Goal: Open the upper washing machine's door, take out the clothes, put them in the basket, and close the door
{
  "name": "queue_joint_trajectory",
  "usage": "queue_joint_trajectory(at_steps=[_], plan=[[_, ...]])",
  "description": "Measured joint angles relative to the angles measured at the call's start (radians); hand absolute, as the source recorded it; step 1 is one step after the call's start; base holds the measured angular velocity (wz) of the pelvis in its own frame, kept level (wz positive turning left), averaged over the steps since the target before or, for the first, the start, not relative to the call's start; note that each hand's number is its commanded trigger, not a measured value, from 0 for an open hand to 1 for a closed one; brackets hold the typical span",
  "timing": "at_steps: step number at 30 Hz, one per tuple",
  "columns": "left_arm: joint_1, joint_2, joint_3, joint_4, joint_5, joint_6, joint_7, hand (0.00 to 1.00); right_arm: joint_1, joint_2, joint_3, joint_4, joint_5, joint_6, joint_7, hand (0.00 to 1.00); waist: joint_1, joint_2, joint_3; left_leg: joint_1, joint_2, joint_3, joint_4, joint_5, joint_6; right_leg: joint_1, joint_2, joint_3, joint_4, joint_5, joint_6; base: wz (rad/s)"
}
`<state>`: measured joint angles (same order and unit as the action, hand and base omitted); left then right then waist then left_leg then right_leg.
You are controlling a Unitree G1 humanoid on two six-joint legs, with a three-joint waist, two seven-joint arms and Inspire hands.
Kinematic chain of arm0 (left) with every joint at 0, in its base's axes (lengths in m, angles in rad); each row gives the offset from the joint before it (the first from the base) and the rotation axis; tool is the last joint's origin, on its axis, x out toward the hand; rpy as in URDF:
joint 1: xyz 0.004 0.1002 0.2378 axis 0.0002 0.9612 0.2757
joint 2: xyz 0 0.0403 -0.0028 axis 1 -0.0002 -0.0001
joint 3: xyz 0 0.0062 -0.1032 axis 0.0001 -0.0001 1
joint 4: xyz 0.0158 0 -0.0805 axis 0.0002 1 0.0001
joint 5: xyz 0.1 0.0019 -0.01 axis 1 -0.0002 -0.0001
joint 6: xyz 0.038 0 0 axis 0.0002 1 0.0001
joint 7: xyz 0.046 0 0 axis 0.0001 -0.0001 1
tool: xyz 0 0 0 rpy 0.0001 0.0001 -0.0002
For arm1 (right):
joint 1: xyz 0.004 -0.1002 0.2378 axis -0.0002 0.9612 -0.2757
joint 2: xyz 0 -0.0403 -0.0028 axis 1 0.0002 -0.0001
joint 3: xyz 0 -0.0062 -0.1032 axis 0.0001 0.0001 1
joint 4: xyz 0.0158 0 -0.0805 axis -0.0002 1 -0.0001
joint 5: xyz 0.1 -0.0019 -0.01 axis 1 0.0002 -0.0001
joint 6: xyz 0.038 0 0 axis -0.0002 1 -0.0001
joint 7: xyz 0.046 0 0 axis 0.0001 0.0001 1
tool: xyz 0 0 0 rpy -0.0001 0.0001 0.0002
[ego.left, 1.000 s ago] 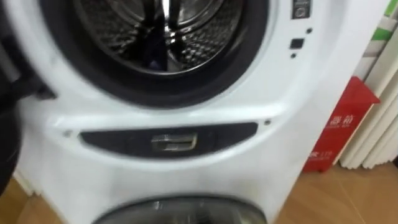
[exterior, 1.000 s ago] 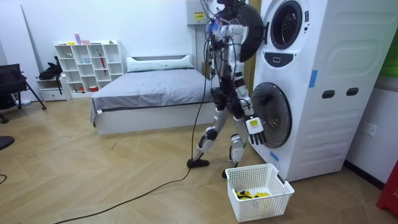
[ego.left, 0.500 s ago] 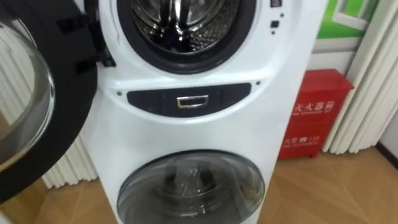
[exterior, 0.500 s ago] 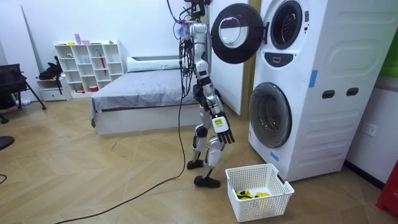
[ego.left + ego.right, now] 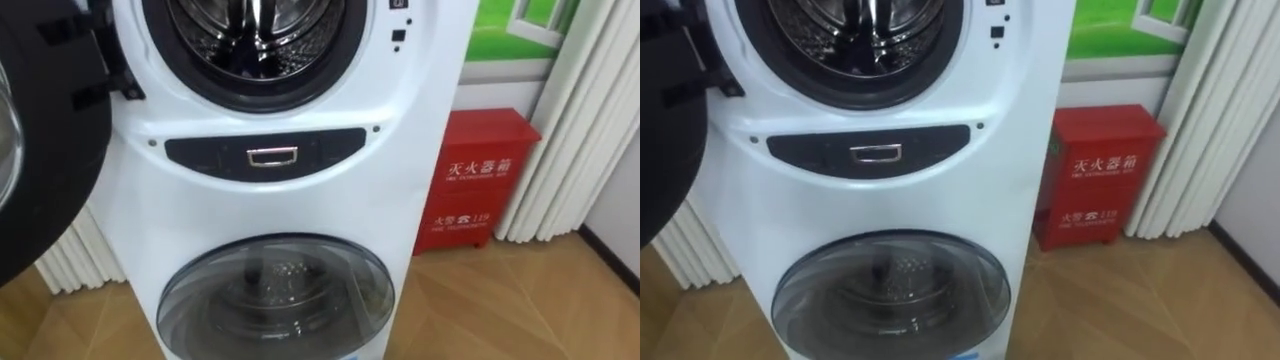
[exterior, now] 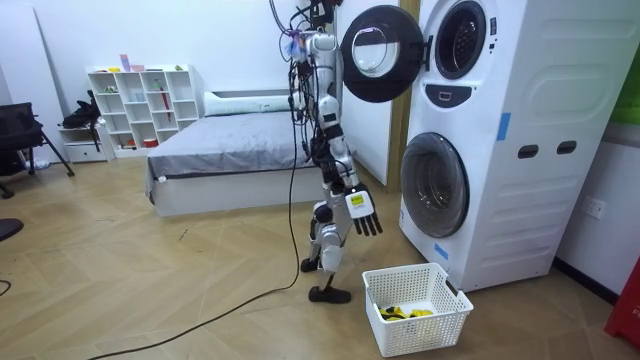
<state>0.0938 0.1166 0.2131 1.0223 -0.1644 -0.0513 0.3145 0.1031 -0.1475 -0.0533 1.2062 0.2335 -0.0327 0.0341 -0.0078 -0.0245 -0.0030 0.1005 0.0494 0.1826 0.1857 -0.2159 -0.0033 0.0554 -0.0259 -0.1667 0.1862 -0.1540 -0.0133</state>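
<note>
1. The light wooden floor (image 6: 150, 290) runs through the whole room, and the robot stands upright on it, facing the machines, between the bed and the basket.
2. The tall white washing machine tower (image 5: 425, 140) has two round openings, one above the other, and stands at the room view's right.
3. The low bed with grey cover (image 6: 240, 150) is behind the robot, against the far wall.
4. The white cube shelf (image 6: 140, 105) stands just beside the bed, on the room view's left.
5. The upper round black-rimmed door (image 6: 375, 53) is swung fully open toward the robot's left. Behind it the shiny steel drum (image 5: 255, 30) is exposed. Whether clothes lie in the drum I cannot tell; I see there metal wall and dark reflections.
6. The lower round glass door (image 5: 275, 300) is closed. Something pale shows through the glass, too unclear to name.
7. The red metal cabinet (image 5: 480, 180) stands on the floor just beside the tower, on the robot's right, in front of white pleated curtains (image 5: 590, 130).
8. The white plastic laundry basket (image 6: 430, 335) sits on the floor near the robot's feet, before the lower door.
9. The dark oval panel with a small silver handle (image 5: 270, 155) lies between the two openings.
10. The right hand (image 6: 365, 212) hangs low beside the robot's thigh, fingers spread and straight, holding nothing, well apart from the drum.
11. Small yellow and dark pieces (image 6: 405, 313) lie on the basket's bottom; they are too small to tell what they are.
</note>
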Motion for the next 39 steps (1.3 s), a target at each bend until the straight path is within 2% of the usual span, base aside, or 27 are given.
queue_joint_trajectory(at_steps=[2, 4, 6, 9, 11, 13, 15, 17, 21, 22, 26, 30, 33, 35, 36, 38, 39], plan=[[-0.005, 0.012, 0.058, -0.084, -0.082, -0.007, 0.037, 0.0, 0.0, -0.004, -0.029, -0.006, -0.002, -0.002, 0.001, 0.0, 0.008, 0.002, 0.0009, -0.003, 0.0, -0.021, 0.001, 0.001, -0.002, 0.011, -0.002, -0.025, -0.002, -0.003, -0.003, 0.2], [-0.004, 0.013, 0.11, -0.155, -0.119, -0.026, 0.072, 0.0, 0.009, -0.004, -0.07, -0.008, -0.008, -0.002, 0.0, 0.0, 0.018, 0.003, -0.0004, -0.002, -0.003, -0.034, 0.001, 0.002, -0.003, 0.013, -0.004, -0.033, -0.004, -0.011, -0.003, 0.24], [-0.002, 0.017, 0.158, -0.238, -0.164, -0.035, 0.109, 0.0, 0.017, -0.006, -0.104, -0.026, -0.003, -0.005, -0.001, 0.0, 0.03, 0.008, 0.0017, -0.005, -0.006, -0.051, 0.001, 0.002, -0.003, 0.015, -0.005, -0.042, -0.004, -0.015, -0.002, 0.18], [0.0, 0.044, 0.21, -0.387, -0.274, -0.046, 0.182, 0.0, 0.021, -0.008, -0.139, -0.042, 0.007, -0.017, -0.007, 0.0, 0.043, 0.012, 0.0014, -0.02, -0.009, -0.081, 0.003, 0.002, -0.003, 0.014, -0.008, -0.064, -0.006, -0.018, -0.001, 0.25], [0.01, 0.052, 0.251, -0.533, -0.33, -0.049, 0.242, 0.0, 0.041, -0.008, -0.147, -0.087, 0.005, -0.022, -0.017, 0.0, 0.075, 0.023, 0.0011, -0.024, -0.009, -0.082, 0.002, 0.002, -0.003, 0.012, -0.009, -0.072, -0.007, -0.018, -0.001, 0.04], [0.01, 0.069, 0.285, -0.596, -0.35, -0.06, 0.272, 0.0, 0.056, -0.007, -0.159, -0.105, 0.003, -0.023, -0.029, 0.0, 0.096, 0.036, -0.0049, -0.025, -0.01, -0.09, 0.002, 0.002, -0.003, 0.019, -0.01, -0.086, -0.007, -0.019, -0.001, 0.08], [0.016, 0.077, 0.332, -0.662, -0.357, -0.064, 0.307, 0.0, 0.076, -0.006, -0.173, -0.119, 0.002, -0.023, -0.04, 0.0, 0.098, 0.047, -0.0059, -0.019, -0.012, -0.108, 0.002, 0.002, -0.003, 0.03, -0.012, -0.1, -0.013, -0.02, 0.001, 0.26], [0.017, 0.095, 0.392, -0.714, -0.357, -0.064, 0.341, 0.0, 0.092, -0.004, -0.184, -0.133, -0.003, -0.017, -0.045, 0.0, 0.122, 0.059, -0.0124, -0.018, -0.018, -0.116, 0.001, 0.002, -0.003, 0.034, -0.021, -0.108, -0.015, -0.027, 0.003, 0.13], [0.028, 0.124, 0.47, -0.76, -0.385, -0.064, 0.374, 0.0, 0.135, -0.003, -0.187, -0.185, -0.01, -0.001, -0.045, 0.0, 0.144, 0.081, -0.0099, -0.014, -0.024, -0.134, 0.002, 0.002, -0.003, 0.044, -0.024, -0.113, -0.015, -0.032, 0.005, 0.1], [0.033, 0.139, 0.493, -0.76, -0.4, -0.063, 0.377, 0.0, 0.144, -0.002, -0.188, -0.2, -0.012, 0.01, -0.044, 0.0, 0.152, 0.087, -0.0076, -0.009, -0.026, -0.137, 0.001, 0.002, -0.003, 0.05, -0.024, -0.114, -0.016, -0.034, 0.006, 0.07], [0.053, 0.183, 0.578, -0.758, -0.468, -0.062, 0.379, 0.0, 0.149, -0.005, -0.223, -0.226, -0.029, 0.013, -0.038, 0.0, 0.154, 0.092, -0.0055, -0.006, -0.027, -0.14, 0.002, 0.002, -0.003, 0.051, -0.025, -0.112, -0.014, -0.038, 0.006, 0.03], [0.053, 0.198, 0.612, -0.741, -0.514, -0.058, 0.379, 0.0, 0.153, -0.012, -0.253, -0.228, -0.025, 0.014, -0.03, 0.0, 0.153, 0.092, -0.0047, -0.003, -0.027, -0.139, -0.001, 0.002, -0.003, 0.052, -0.024, -0.112, -0.014, -0.04, 0.006, -0.01], [0.049, 0.252, 0.61, -0.672, -0.553, -0.044, 0.37, 0.0, 0.167, -0.013, -0.254, -0.236, -0.019, 0.017, -0.022, 0.0, 0.15, 0.095, -0.0042, -0.004, -0.027, -0.14, -0.001, 0.002, -0.003, 0.056, -0.022, -0.116, -0.014, -0.041, 0.005, 0.01], [0.026, 0.299, 0.61, -0.631, -0.557, -0.035, 0.34, 0.0, 0.186, -0.012, -0.266, -0.238, -0.019, 0.025, -0.02, 0.0, 0.151, 0.096, -0.0039, -0.005, -0.027, -0.143, -0.005, 0.002, -0.003, 0.056, -0.022, -0.122, -0.014, -0.041, 0.005, 0.06], [0.02, 0.313, 0.611, -0.62, -0.566, -0.033, 0.33, 0.0, 0.187, -0.013, -0.276, -0.238, -0.02, 0.029, -0.018, 0.0, 0.152, 0.098, -0.004, -0.006, -0.027, -0.143, -0.006, 0.002, -0.003, 0.054, -0.022, -0.122, -0.014, -0.041, 0.005, 0.0], [0.007, 0.366, 0.611, -0.598, -0.572, -0.02, 0.3, 0.0, 0.187, -0.018, -0.306, -0.238, -0.043, 0.035, -0.014, 0.0, 0.152, 0.102, -0.0043, -0.012, -0.027, -0.142, -0.008, 0.002, -0.003, 0.045, -0.022, -0.119, -0.013, -0.041, 0.005, -0.04], [0.004, 0.377, 0.611, -0.595, -0.572, -0.019, 0.294, 0.0, 0.191, -0.019, -0.314, -0.238, -0.046, 0.035, -0.013, 0.0, 0.152, 0.103, -0.0046, -0.012, -0.027, -0.141, -0.008, 0.002, -0.003, 0.044, -0.022, -0.119, -0.013, -0.041, 0.005, -0.04]])
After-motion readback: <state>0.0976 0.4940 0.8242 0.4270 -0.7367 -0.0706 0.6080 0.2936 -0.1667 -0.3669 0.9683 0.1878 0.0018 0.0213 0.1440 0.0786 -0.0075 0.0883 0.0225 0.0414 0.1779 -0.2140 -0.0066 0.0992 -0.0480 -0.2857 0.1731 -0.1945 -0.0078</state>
